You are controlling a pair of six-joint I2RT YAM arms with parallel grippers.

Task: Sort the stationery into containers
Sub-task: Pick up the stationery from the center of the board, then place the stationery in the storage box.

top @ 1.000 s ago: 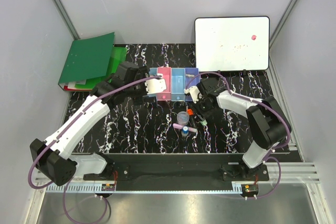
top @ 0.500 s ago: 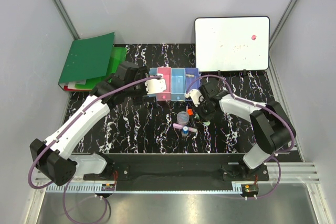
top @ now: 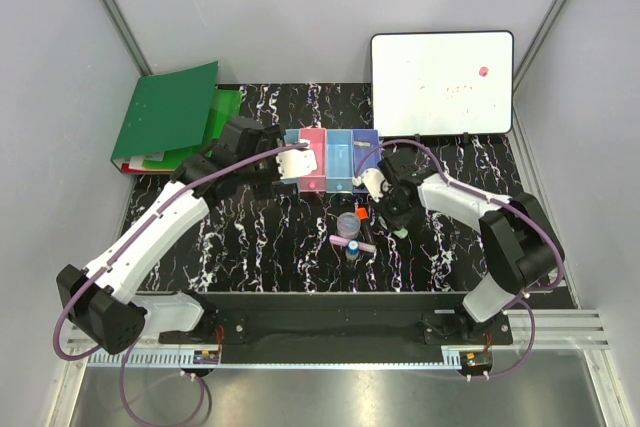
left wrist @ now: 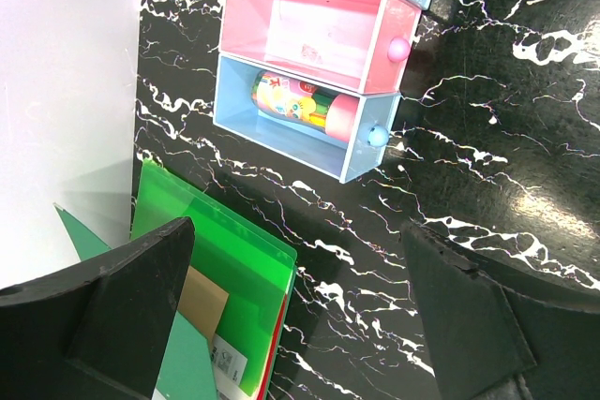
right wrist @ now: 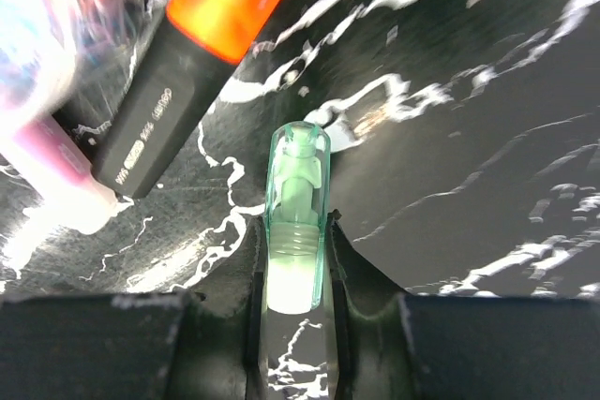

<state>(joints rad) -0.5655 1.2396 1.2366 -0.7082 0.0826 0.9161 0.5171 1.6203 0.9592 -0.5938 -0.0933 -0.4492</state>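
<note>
Green pen (right wrist: 298, 203) clamped in the right gripper (right wrist: 298, 264), low over the black marbled table (right wrist: 487, 138).

Both fingers press against the pen's sides, its clear cap pointing away from the wrist; whether it has left the surface cannot be told. Just ahead and to the fingers' left lies an orange-capped stick (right wrist: 178, 72), with a pink marker (right wrist: 56, 175) just beside its near end. The left gripper (left wrist: 295, 259) hangs wide open and empty, and ahead of its fingers sit a light blue bin (left wrist: 239, 96) holding a colourful cylinder (left wrist: 300, 105) and a pink bin (left wrist: 309, 30) touching it on the far side.
</note>
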